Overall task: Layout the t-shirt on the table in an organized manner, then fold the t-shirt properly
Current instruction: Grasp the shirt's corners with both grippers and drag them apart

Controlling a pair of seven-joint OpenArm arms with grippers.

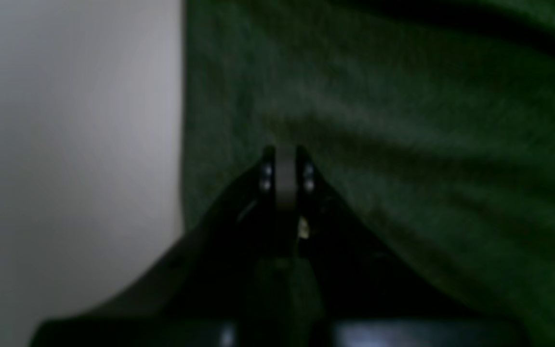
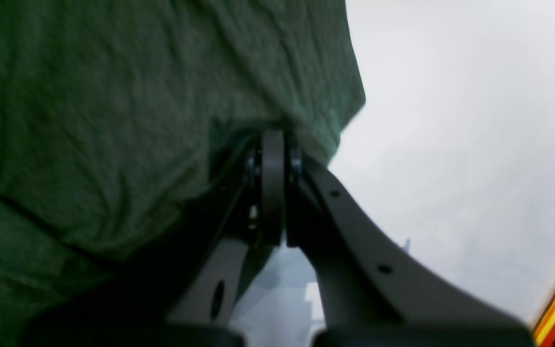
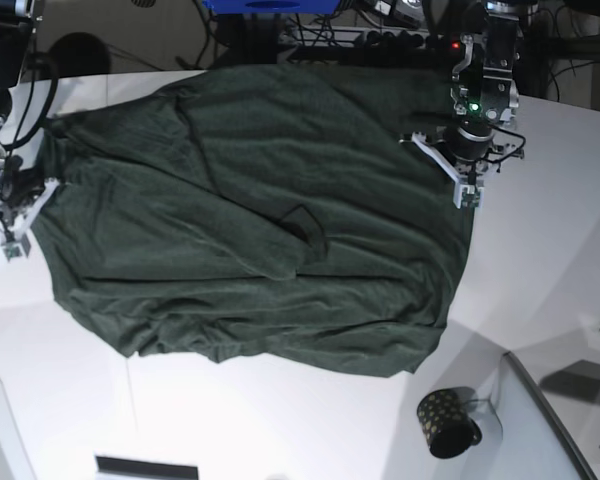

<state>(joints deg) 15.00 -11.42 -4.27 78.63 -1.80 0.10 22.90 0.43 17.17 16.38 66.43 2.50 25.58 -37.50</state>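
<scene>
Both grippers' fingers [image 1: 285,159] [image 2: 272,144] closed on the dark, blurred t-shirt [image 3: 250,210] edges, pinch points hidden.

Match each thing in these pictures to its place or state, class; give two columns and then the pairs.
Things:
1. t-shirt
2. mug
3. left gripper
4. table

Places or states:
A. lying on its side near the front edge
B. shut at the shirt's edge
C. spread out but wrinkled
D. white, under everything

Pairs: 1-C, 2-A, 3-B, 4-D
</scene>
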